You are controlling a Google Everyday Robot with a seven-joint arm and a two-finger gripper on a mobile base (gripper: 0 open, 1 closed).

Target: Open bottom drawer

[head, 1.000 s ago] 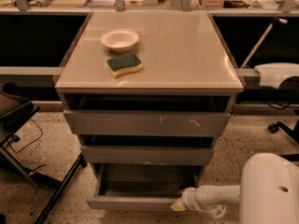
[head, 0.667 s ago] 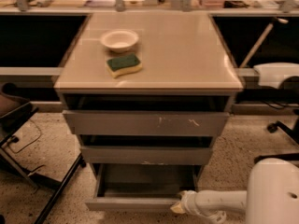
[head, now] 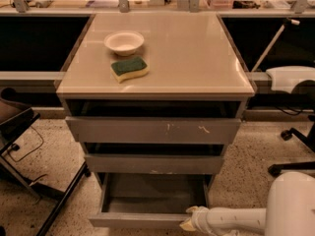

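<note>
Though the change over the last second was slight, it mattered, so I logged it from the biggest thing down. Widest in view was the pale surface (head: 197, 58) capping the three drawers. Under it the top front (head: 152, 130), with white scratches, and the middle front (head: 152, 163) sat only a little proud of the frame, as they had a second before.

The bottom drawer (head: 142, 220) was the one that moved. Its plain grey front stood well forward of the two above and lower in view than a second earlier, showing more of its shallow tray. The white arm (head: 231, 219) reached in from the right, drawn back slightly with it.

The gripper (head: 189, 224) sat at the right end of that front, seemingly against its top edge. I could not tell whether it was spread or pressed together, because its tip was too blurred against the grey.

The white bowl (head: 124, 42) and the green and yellow sponge (head: 129, 69) lay unmoved on top.

I judged the pull was working and the drawer largely open.
</note>
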